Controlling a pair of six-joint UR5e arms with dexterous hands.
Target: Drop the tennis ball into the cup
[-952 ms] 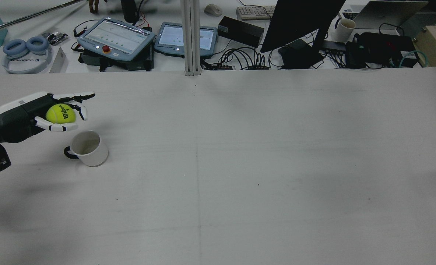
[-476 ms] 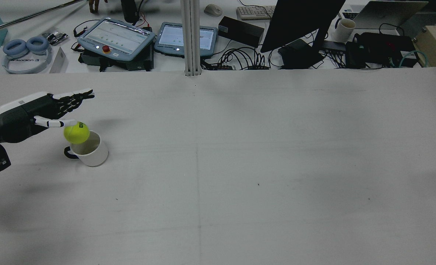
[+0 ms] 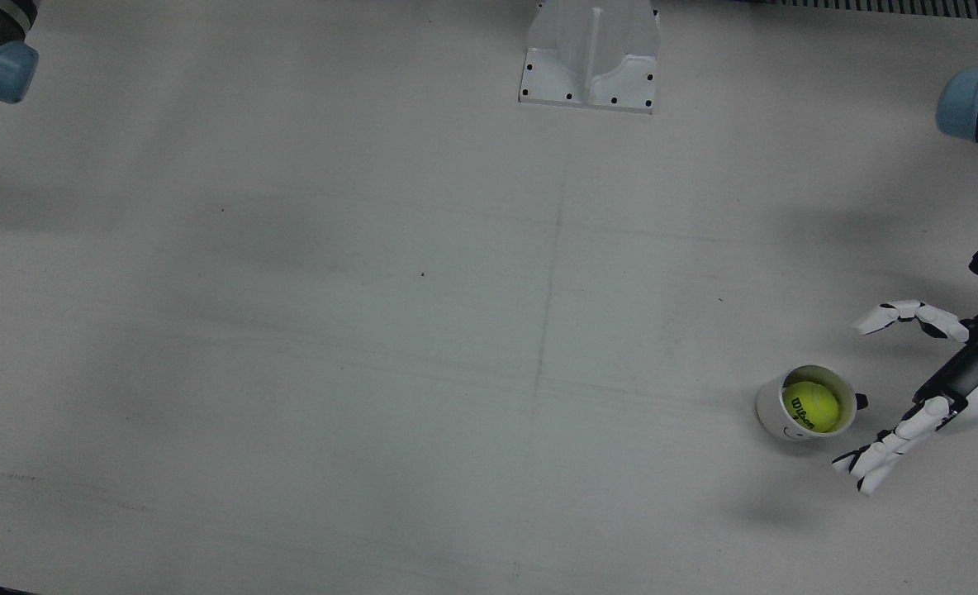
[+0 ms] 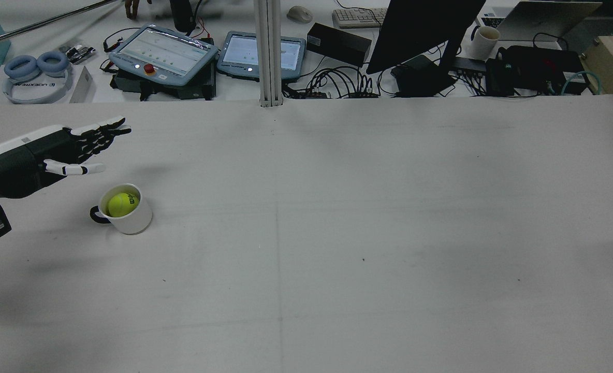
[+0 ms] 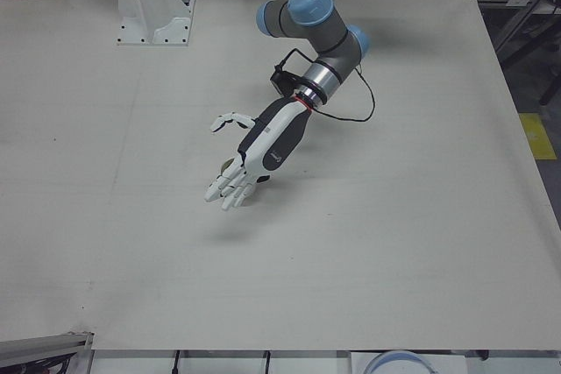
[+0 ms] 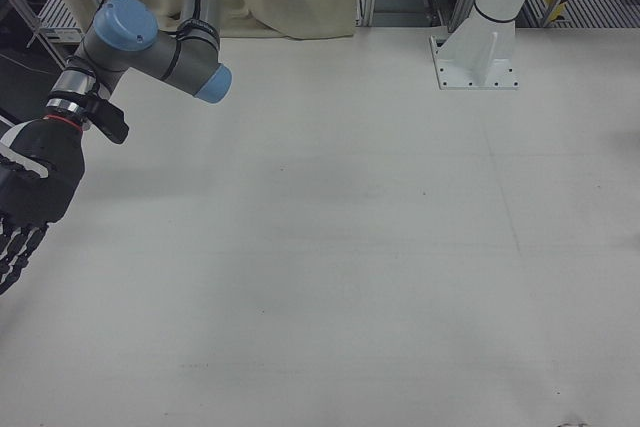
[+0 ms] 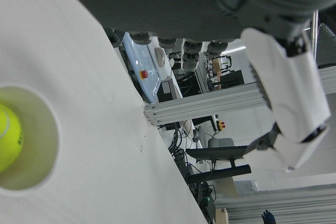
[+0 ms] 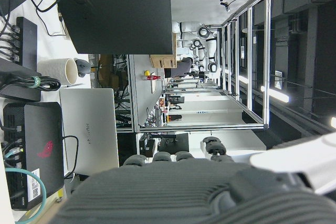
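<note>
The yellow tennis ball lies inside the white cup, which stands upright on the table's left side in the rear view. The front view shows the ball in the cup from above. My left hand is open and empty, fingers spread, above and just behind the cup; it also shows in the front view. In the left-front view the hand hides most of the cup. The left hand view shows the ball in the cup. My right hand hangs open and empty, far from the cup.
A white pedestal stands at the table's robot-side edge. Beyond the far edge are two teach pendants, headphones, a monitor, cables and another mug.
The left hand opened and let go of the ball, which fell into the cup. The hand then lifted slightly with its fingers stretched out.
</note>
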